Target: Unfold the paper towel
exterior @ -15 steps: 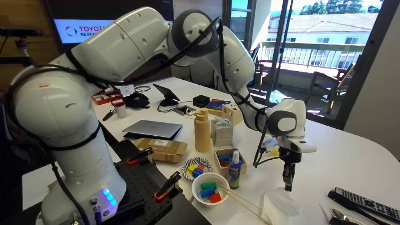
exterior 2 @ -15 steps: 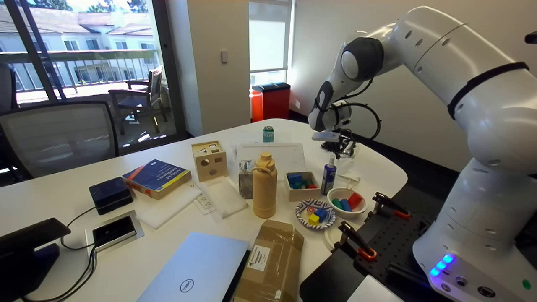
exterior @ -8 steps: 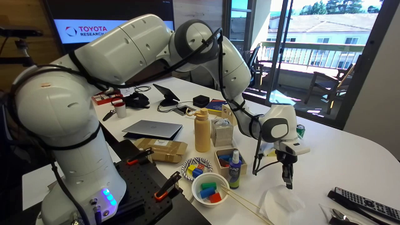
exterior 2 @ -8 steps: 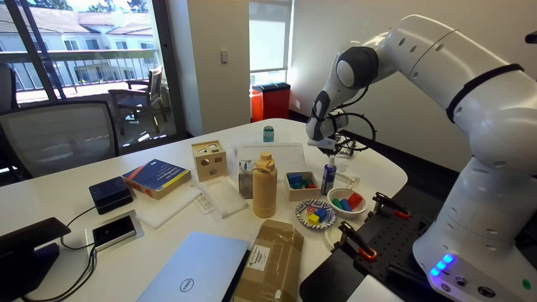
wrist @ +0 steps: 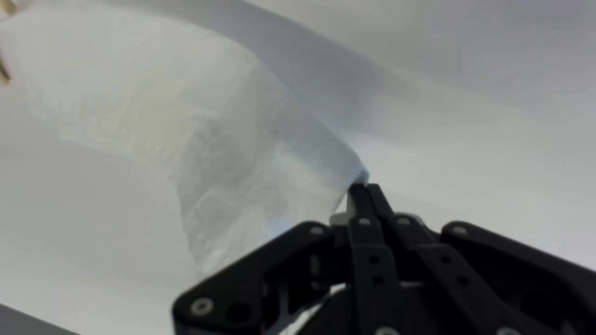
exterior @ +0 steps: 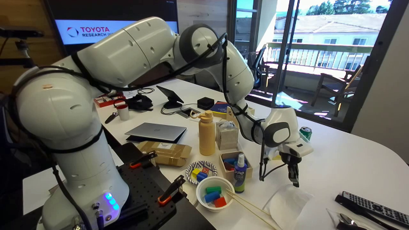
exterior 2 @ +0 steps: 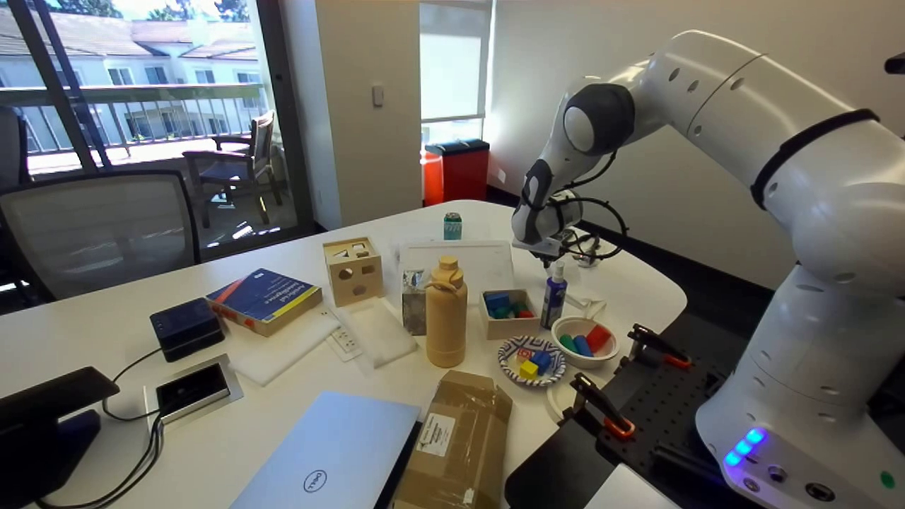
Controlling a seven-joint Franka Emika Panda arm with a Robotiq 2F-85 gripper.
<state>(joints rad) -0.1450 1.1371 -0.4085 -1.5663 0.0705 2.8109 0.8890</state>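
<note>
The jaws are pressed together, no gap showing along their tips, and they have hold of one corner of the paper towel (wrist: 223, 139). From that corner the sheet slopes down to the white worktop (exterior: 335, 166), its raised edge throwing a shadow; the rest lies rumpled, close by the pale wooden sticks (wrist: 7, 7) that reach over from the white bowl (exterior: 199, 193). The wrist view is soft, so it cannot be told whether one layer or two sits in the pinch, nor whether the sticks touch the paper.

The step in hand is, by judgement, the opening of the fold: the grip is made and the corner is up, but creases show and the sheet is not yet spread. The next move calls for carrying that corner low and outward, away from the sticks, so that the sheet lays itself open rather than bunching. Paper this light will likely slide whole if tugged flat; a slow arc should serve better. The jaws ought to part only once the corner is down.
</note>
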